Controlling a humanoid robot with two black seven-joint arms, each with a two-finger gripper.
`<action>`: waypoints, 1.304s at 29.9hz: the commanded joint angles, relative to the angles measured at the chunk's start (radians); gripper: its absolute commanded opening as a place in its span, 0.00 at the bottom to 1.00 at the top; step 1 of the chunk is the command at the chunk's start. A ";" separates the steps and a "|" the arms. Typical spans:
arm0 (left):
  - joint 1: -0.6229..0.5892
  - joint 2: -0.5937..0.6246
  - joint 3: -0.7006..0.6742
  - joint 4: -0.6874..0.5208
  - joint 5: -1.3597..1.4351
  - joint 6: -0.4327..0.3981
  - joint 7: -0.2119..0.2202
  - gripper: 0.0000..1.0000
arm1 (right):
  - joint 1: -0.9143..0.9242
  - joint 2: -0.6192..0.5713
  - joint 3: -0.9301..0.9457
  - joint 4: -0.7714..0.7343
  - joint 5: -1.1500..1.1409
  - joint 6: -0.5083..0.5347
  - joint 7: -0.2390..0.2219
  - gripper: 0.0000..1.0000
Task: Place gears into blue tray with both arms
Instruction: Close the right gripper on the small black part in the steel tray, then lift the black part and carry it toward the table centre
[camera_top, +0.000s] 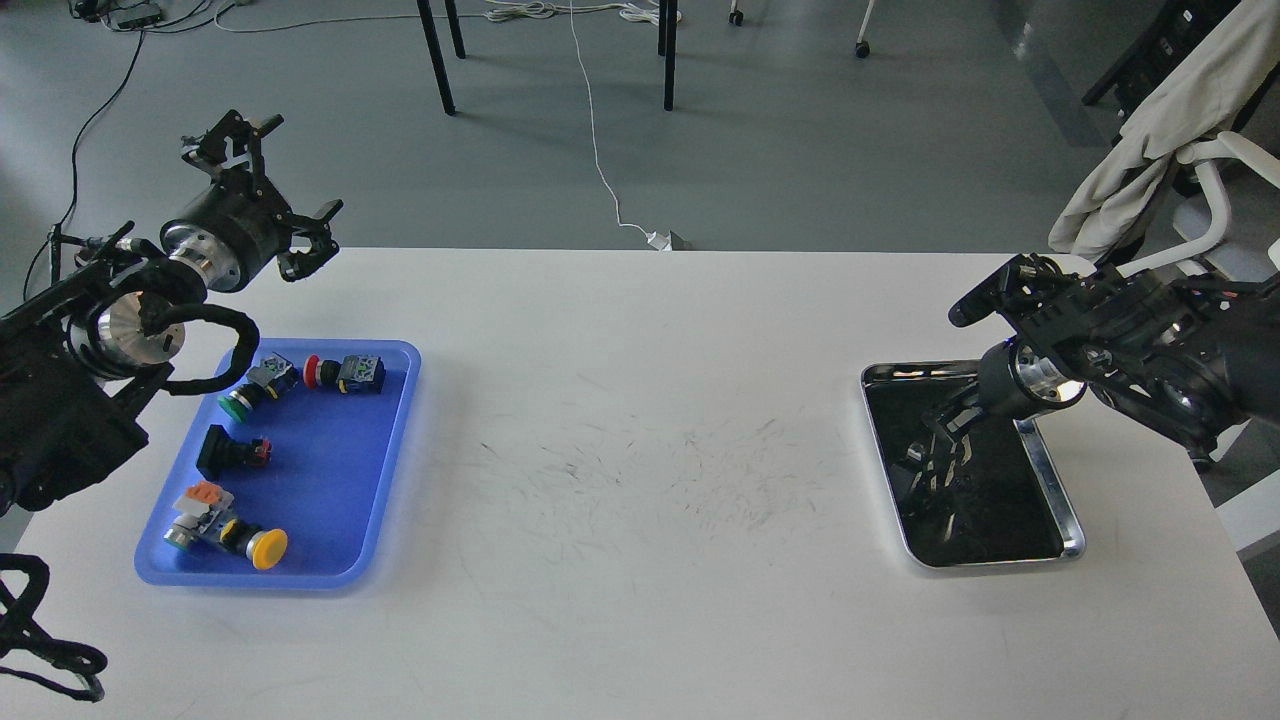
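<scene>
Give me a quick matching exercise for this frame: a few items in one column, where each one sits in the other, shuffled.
Things:
1. yellow-capped switch
2. green-capped switch
3. right gripper
4. left gripper

Places:
A. lowered into the silver tray
B. near end of the blue tray
C. raised above the table's far left corner, beyond the blue tray
D. far end of the blue tray, beside the red-capped switch

Pairs: 1-B, 2-D, 3-A, 4-C
</scene>
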 joint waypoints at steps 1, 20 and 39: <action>0.000 0.000 0.000 0.000 0.000 0.000 0.000 1.00 | 0.000 0.003 -0.003 0.004 -0.005 0.000 0.000 0.20; 0.000 0.006 0.003 0.000 0.002 0.001 0.000 1.00 | 0.132 0.019 -0.021 0.083 0.002 0.000 0.000 0.01; 0.000 0.121 0.002 -0.054 0.002 -0.003 0.000 1.00 | 0.202 0.253 0.043 0.090 0.005 -0.343 -0.002 0.01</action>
